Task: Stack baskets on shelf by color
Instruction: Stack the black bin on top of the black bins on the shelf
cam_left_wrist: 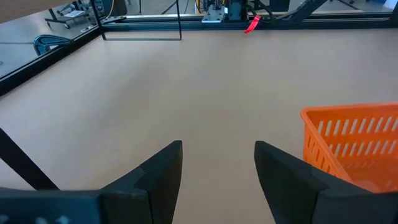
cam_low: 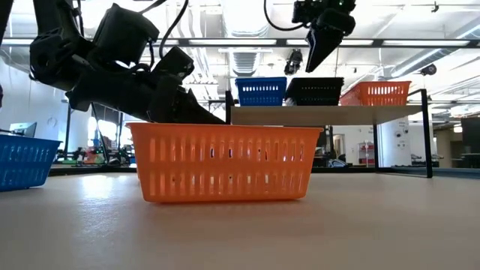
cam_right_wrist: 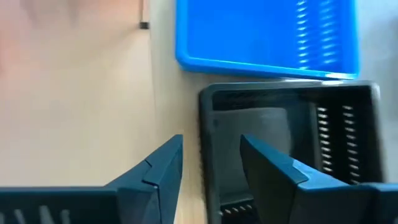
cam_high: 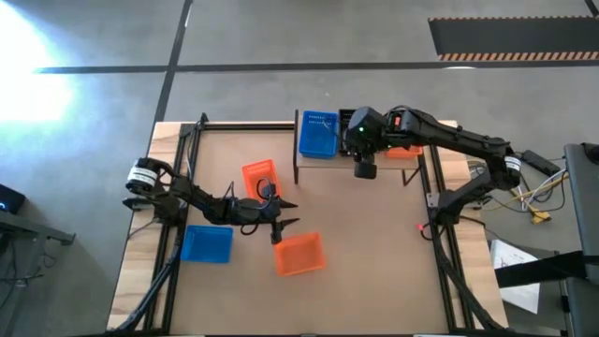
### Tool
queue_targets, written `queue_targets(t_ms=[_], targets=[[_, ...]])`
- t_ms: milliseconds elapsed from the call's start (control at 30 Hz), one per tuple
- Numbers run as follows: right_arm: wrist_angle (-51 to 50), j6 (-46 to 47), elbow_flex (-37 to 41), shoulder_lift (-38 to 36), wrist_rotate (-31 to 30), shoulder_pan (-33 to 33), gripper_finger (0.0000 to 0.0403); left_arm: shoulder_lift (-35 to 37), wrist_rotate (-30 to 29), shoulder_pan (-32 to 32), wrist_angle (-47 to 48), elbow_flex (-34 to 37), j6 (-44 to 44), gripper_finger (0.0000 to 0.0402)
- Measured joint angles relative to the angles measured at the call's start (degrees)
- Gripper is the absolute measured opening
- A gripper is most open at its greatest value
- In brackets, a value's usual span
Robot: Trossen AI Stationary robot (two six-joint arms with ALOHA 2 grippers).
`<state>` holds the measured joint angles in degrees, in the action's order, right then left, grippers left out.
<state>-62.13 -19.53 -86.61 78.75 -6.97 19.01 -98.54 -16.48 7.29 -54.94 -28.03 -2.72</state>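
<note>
High view gives me the whole layout: the shelf (cam_high: pixel 323 159) sits at the upper middle of the frame, with a blue basket (cam_high: pixel 318 134) on its left end, a black basket (cam_high: pixel 348 122) mostly hidden under my right arm next to it, and an orange basket (cam_high: pixel 404 150) peeking out at the right end. On the low view those three line up on the plank in the same order, blue (cam_low: pixel 261 91), black (cam_low: pixel 315 91), orange (cam_low: pixel 376 93). My right gripper (cam_high: pixel 364 169) hangs over the front edge of the shelf by the black one; in the right wrist view its fingers (cam_right_wrist: pixel 155 171) are spread apart, holding nothing, with the near wall of the black basket (cam_right_wrist: pixel 292 143) showing between and past them. Down on the table (cam_high: pixel 374 243), an orange basket on the table (cam_high: pixel 299 254) sits at lower middle, a second orange one (cam_high: pixel 259 178) is up and to the left of it, and a loose blue basket (cam_high: pixel 207 243) is at lower left. My left gripper (cam_high: pixel 285 213) sits between the two orange ones, fingers (cam_left_wrist: pixel 155 177) spread wide and empty, the lower orange basket just beside it.
</note>
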Motion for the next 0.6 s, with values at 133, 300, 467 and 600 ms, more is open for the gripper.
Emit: queue_targets(t_ms=[133,300,467,600], targets=[[-0.1,-0.1,1.4,1.0,-0.5,0.1,0.0164,0.0,0.0,0.0,0.0,0.0,0.0,0.0185],[-0.5,-1.0,3.1,2.6,-0.5,0.1,0.0150,0.0,0.0,0.2,0.0,0.0,0.0,0.0185],[-0.8,-1.0,3.2,2.8,-0.5,0.1,0.0088,0.0,0.0,0.4,0.0,0.0,0.0,0.0185],[-3.5,-0.5,3.1,1.8,-0.5,0.1,0.0025,0.0,0.0,0.4,0.0,0.0,0.0,0.0185]])
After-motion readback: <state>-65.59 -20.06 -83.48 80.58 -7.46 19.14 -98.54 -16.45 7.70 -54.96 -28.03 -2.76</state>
